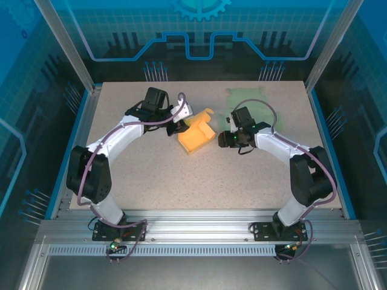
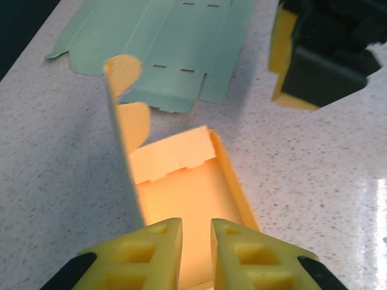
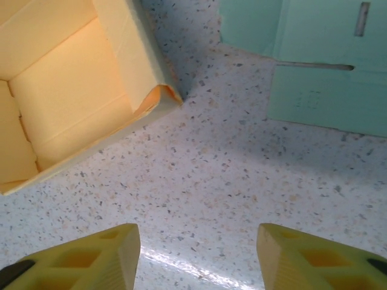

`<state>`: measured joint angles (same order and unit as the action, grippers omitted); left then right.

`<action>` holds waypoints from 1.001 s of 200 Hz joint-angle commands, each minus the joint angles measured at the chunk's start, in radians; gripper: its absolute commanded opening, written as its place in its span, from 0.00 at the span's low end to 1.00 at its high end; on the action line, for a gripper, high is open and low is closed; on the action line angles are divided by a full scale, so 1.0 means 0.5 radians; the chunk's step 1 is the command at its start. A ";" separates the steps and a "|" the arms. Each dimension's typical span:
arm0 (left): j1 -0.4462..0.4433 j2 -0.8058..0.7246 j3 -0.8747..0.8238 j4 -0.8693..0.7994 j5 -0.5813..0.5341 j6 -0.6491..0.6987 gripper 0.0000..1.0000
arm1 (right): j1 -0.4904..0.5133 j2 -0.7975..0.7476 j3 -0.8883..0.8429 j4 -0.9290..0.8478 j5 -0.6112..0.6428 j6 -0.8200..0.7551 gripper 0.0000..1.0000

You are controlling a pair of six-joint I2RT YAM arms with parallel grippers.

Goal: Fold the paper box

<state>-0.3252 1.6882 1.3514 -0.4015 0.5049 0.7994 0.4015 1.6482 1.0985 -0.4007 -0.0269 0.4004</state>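
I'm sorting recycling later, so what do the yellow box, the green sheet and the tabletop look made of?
Yellow box: thin card, matte, by its crisp creases and standing flaps. Green sheet: likely the same card, with die-cut slots. Tabletop: speckled stone-look surface, perhaps laminate; glossy, with a glare streak.

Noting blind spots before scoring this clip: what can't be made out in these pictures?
Left wrist: orange box near end hidden behind the left gripper; whether its jaws pinch it is unclear.
Right wrist: box and green sheet cut off by frame edges.
Top: box's left side covered by the left gripper.
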 commanded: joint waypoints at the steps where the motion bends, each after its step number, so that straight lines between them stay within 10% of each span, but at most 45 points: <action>1: 0.010 -0.051 -0.020 -0.114 0.202 0.081 0.21 | 0.033 0.001 -0.017 0.170 -0.048 0.002 0.57; 18: 0.011 -0.039 -0.025 -0.043 0.133 0.030 0.25 | 0.033 0.065 0.032 0.196 -0.032 -0.059 0.57; 41: 0.006 -0.006 0.014 0.048 -0.086 -0.125 0.72 | 0.033 0.154 0.156 0.160 -0.046 -0.104 0.57; 64: -0.003 0.018 0.065 0.103 -0.202 -0.206 0.74 | 0.031 0.173 0.200 0.179 -0.057 -0.105 0.58; 128: -0.138 0.305 0.311 -0.095 -0.406 -0.171 0.65 | 0.016 0.200 0.215 0.191 -0.036 -0.081 0.59; 149: -0.167 0.402 0.409 -0.161 -0.466 -0.167 0.50 | 0.007 0.181 0.185 0.208 -0.046 -0.073 0.59; 169: -0.181 0.418 0.425 -0.162 -0.406 -0.132 0.15 | 0.007 0.149 0.123 0.252 -0.056 -0.067 0.59; 200: -0.181 0.292 0.299 -0.118 -0.088 0.043 0.12 | 0.006 0.059 -0.027 0.357 -0.061 -0.051 0.59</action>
<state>-0.4107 1.8935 1.5280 -0.4431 0.3279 0.7406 0.4095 1.7275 1.1439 -0.2661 -0.0383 0.3634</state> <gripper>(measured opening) 0.121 0.594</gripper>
